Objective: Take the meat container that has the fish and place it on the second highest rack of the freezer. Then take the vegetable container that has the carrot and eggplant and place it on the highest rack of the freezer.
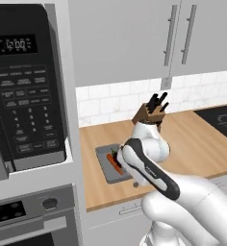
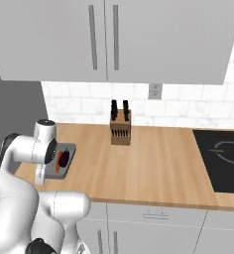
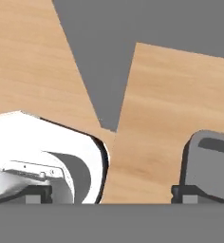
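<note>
Flat, even light fills all 3 rendered pictures, bright with no clear source and no glare. Shadows are faint: a soft one beside the knife block (image 2: 121, 130) on the table (image 2: 158, 163). Edges are slightly soft and coarse, without blur or edge distortion.

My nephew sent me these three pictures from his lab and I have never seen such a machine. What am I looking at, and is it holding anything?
It is a white robot arm in a simulated kitchen. Two pictures come from cameras behind it, left and right; the third looks along its gripper, whose jaws stand open and hold nothing. On the wooden counter lie a grey tray with a carrot and a dark eggplant, and a knife block. The arm hangs over the tray.
</note>
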